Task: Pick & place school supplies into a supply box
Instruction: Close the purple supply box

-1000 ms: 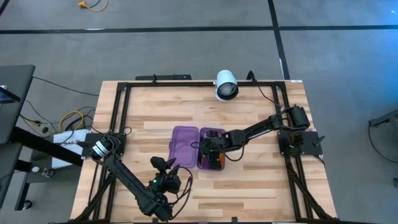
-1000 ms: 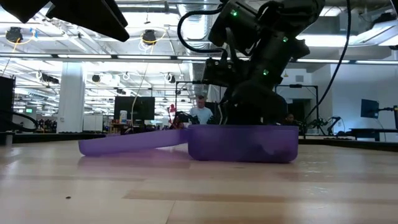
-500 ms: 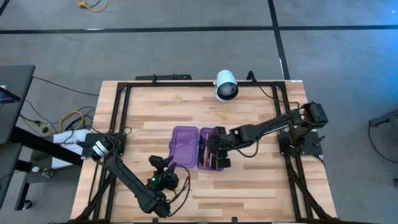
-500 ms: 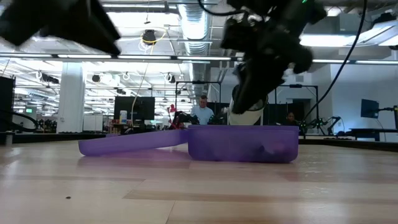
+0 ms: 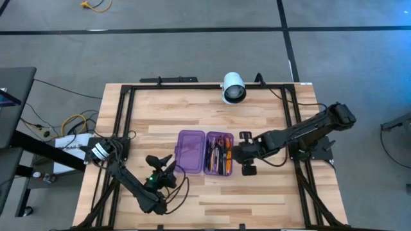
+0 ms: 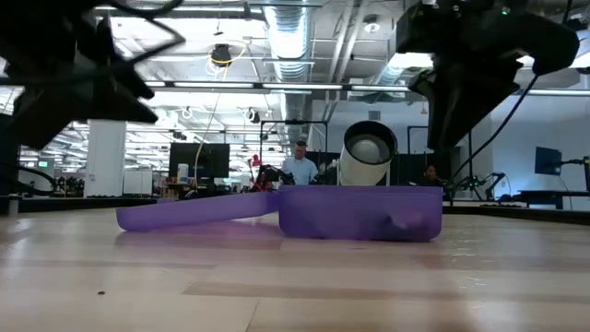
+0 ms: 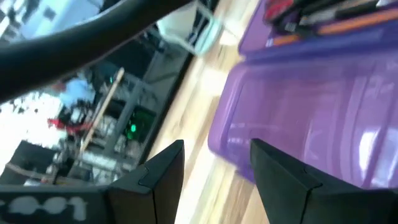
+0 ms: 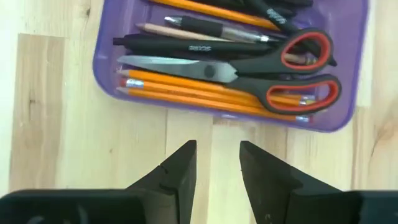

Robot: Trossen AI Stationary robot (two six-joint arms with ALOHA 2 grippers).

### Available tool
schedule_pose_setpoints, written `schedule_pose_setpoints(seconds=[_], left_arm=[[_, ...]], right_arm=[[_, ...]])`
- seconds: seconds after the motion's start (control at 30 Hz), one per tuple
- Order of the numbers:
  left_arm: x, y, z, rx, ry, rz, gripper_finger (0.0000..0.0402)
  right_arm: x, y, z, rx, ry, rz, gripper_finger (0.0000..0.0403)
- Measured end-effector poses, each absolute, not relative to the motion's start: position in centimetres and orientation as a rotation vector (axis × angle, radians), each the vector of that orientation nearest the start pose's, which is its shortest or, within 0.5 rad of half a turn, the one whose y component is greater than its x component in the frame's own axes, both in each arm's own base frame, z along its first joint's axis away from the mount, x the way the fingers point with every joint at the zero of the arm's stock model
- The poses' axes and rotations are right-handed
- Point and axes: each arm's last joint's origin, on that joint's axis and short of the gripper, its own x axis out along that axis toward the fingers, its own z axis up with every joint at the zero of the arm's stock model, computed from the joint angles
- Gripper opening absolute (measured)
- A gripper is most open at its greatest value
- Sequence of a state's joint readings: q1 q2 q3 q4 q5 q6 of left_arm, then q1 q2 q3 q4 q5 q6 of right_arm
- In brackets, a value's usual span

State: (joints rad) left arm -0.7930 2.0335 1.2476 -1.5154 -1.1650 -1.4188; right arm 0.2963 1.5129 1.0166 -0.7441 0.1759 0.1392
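Supply box holding scissors and pencils, just beside the open, empty right pincer.

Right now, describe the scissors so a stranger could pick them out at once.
Find the open purple pencil case mid-table; its lid lies flat on the left arm's side, and its tray on the right arm's side holds the supplies. The scissors lie on top of the orange pencils and black pens, the only item with silver blades and orange-red looped handles.

Two black jointed arms, looping black cables, green status light, flat dark wedge fingers
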Motion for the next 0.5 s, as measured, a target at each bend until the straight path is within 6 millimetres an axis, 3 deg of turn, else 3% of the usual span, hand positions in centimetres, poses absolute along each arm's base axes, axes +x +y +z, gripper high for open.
schedule_pose_setpoints(seconds=[0.13,0.27,0.5], left_arm=[[23.4,-20.1,16.2,0.755,0.705,0.801,0.0176],[23.8,-20.0,16.8,0.964,0.835,0.712,0.0176],[24.6,-19.4,16.2,0.927,0.903,0.730,0.0176]], right_arm=[[26.6,7.2,19.9,-0.173,1.215,-0.033,0.0118],[26.4,6.2,17.6,-0.167,1.278,-0.070,0.0118],[25.7,5.5,15.2,-0.151,1.320,-0.098,0.0118]])
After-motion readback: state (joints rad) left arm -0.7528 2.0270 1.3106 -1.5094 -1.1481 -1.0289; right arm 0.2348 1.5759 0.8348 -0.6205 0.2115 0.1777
